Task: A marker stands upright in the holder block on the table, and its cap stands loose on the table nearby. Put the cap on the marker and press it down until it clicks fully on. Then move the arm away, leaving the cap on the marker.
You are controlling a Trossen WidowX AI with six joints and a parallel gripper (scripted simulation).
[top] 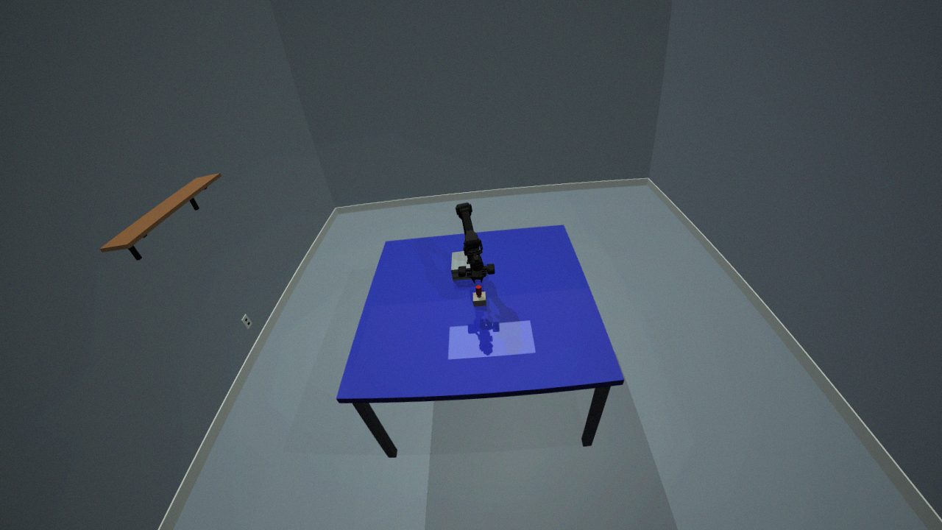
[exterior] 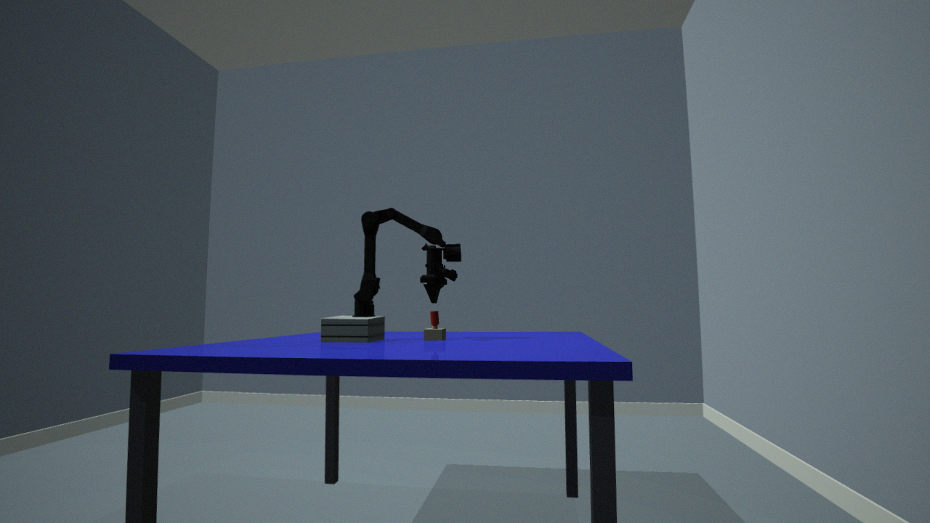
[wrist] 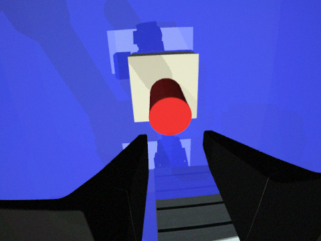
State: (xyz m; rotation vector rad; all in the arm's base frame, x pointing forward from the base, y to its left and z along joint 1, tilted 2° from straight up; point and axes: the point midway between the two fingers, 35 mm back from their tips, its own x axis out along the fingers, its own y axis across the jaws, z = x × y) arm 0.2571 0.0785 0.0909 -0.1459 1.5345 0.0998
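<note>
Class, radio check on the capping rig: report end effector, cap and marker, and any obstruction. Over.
End effector parted, holding nothing, raised clear above the holder block. Red cap sits on the marker, upright in the block. Nothing in the way. Over.
</note>
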